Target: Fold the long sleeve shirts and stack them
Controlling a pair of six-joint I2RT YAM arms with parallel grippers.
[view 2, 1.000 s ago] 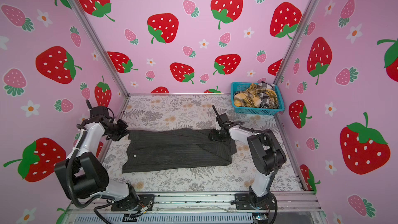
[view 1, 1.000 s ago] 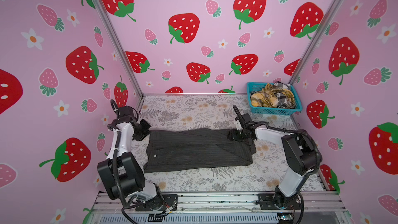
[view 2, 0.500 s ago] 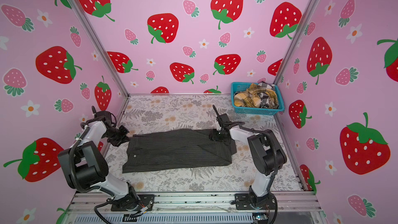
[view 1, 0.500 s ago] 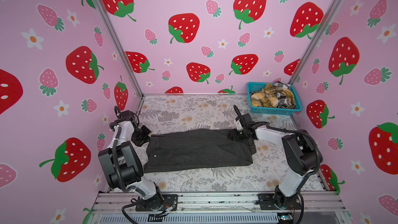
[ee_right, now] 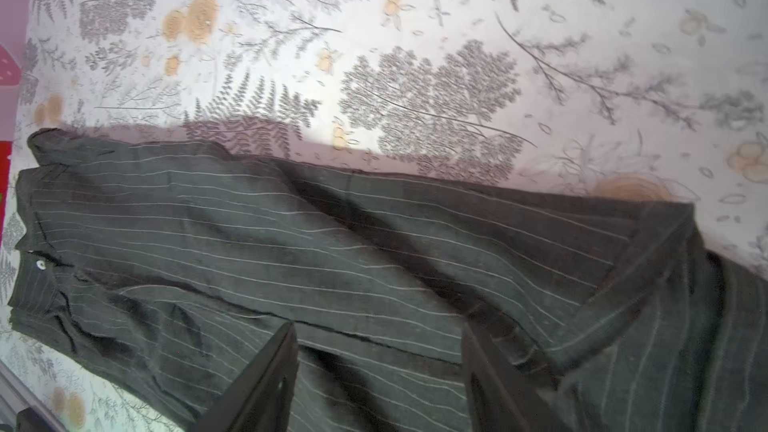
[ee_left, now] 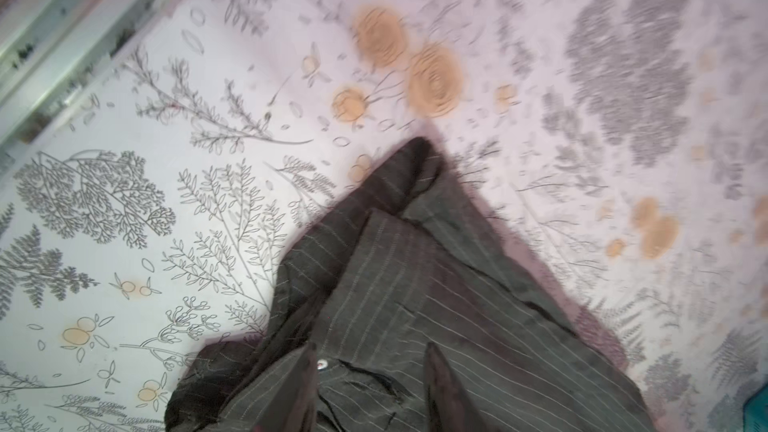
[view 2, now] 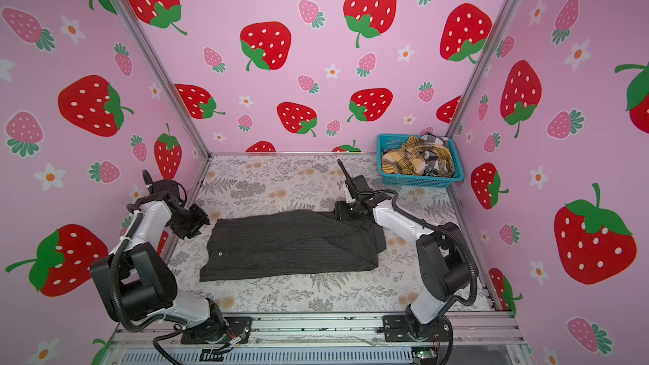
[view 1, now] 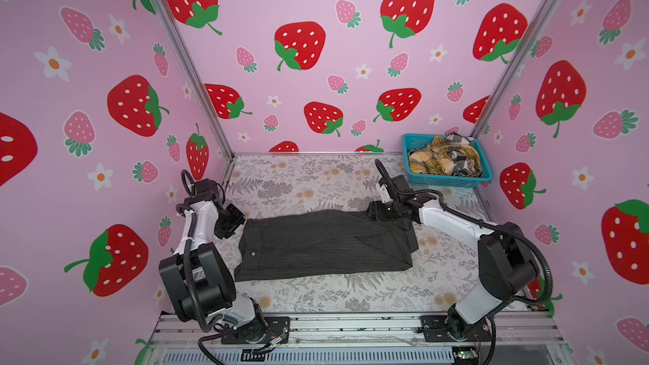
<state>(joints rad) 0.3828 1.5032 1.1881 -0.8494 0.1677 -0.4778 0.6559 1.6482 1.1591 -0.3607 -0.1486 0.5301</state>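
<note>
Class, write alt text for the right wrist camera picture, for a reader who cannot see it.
A dark pinstriped shirt lies folded flat on a leaf-and-flower printed table. The right pincer hangs open over it, its two dark fingers spread apart.

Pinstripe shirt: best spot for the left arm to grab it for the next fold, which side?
Probably pinch the far left corner of the pinstripe shirt, bringing the left gripper in low from the left wall side. The shirt lies flat as a long band on the table, but that corner looks slightly bunched, giving the fingers an edge.
</note>
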